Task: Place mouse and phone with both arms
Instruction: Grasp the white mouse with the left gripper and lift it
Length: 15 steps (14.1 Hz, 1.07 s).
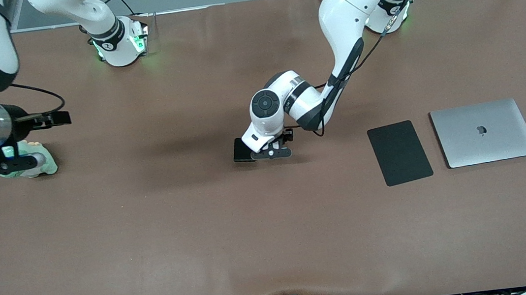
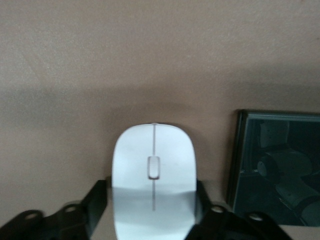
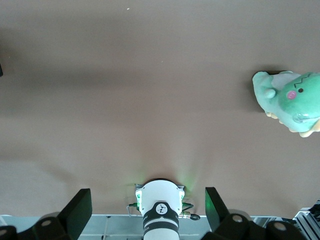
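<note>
The mouse lies on the brown table near its middle, with the phone just beside it toward the right arm's end. The left gripper is down over the mouse, its fingers at the mouse's sides, closing on it. The right gripper moves with fingers spread, up over a green plush toy. A black pad and a silver laptop lie toward the left arm's end.
</note>
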Each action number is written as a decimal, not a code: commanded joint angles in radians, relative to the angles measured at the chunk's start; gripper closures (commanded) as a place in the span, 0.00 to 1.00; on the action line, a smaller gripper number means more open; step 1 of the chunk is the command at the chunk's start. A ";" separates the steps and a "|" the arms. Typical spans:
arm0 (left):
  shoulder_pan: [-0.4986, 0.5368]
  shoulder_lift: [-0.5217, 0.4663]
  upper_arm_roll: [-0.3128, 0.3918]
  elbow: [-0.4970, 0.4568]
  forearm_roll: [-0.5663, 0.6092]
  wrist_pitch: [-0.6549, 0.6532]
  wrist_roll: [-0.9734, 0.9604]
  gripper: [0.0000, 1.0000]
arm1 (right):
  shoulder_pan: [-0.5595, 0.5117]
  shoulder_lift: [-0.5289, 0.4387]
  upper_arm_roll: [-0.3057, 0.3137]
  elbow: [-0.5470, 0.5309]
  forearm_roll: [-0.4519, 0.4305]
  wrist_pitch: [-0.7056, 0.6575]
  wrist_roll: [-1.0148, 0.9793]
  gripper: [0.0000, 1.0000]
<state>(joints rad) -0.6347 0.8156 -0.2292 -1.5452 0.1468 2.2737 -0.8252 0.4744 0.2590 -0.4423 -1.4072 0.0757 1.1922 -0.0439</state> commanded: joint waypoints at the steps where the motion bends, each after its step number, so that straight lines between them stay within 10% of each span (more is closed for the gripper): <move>1: -0.010 0.007 0.007 0.000 0.030 0.013 -0.011 0.44 | 0.013 0.022 0.011 0.014 0.022 -0.002 0.005 0.00; 7: 0.000 -0.013 0.010 0.013 0.066 0.012 0.006 1.00 | 0.044 0.022 0.013 0.013 0.122 0.035 0.019 0.00; 15: 0.163 -0.214 0.013 0.013 0.085 -0.121 0.058 1.00 | 0.167 0.063 0.016 -0.009 0.278 0.153 0.364 0.00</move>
<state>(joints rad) -0.5288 0.6897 -0.2106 -1.5018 0.2119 2.2141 -0.7961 0.6308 0.3066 -0.4180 -1.4094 0.3026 1.3193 0.2639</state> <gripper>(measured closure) 0.379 0.000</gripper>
